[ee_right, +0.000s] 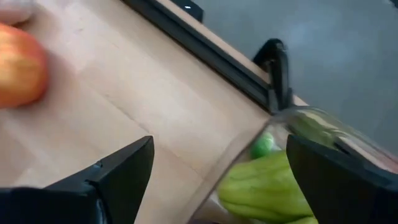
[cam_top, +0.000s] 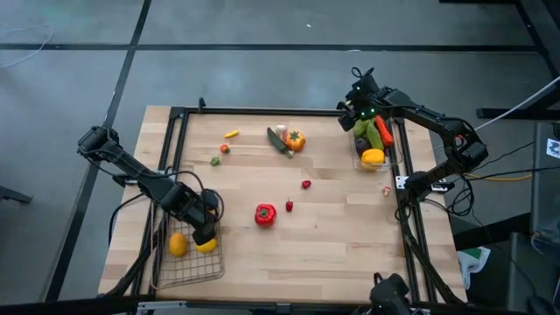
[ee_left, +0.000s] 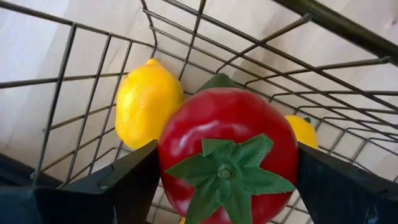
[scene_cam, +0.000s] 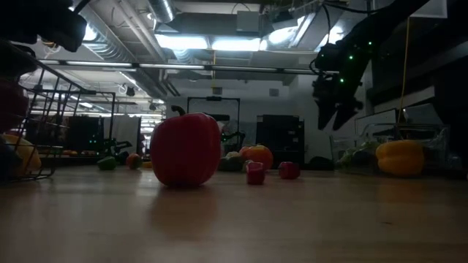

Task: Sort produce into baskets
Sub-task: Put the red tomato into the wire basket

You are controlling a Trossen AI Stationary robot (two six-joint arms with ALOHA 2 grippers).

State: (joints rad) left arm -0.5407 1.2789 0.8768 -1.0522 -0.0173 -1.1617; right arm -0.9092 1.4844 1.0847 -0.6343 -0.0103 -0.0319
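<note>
Over the wire-mesh basket (ee_left: 93,93) — left tool (ee_left: 227,186) apparently cradling a glossy round tomato (ee_left: 230,143).

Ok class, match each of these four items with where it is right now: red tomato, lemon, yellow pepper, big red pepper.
Things:
1. red tomato
2. lemon
3. yellow pepper
4. big red pepper

Places:
A. in the clear bin
B. on the bare table, near its middle
C. lying in the wire basket
D. between the fingers of the left pincer, above the basket

Pairs: 1-D, 2-C, 3-A, 4-B
</note>
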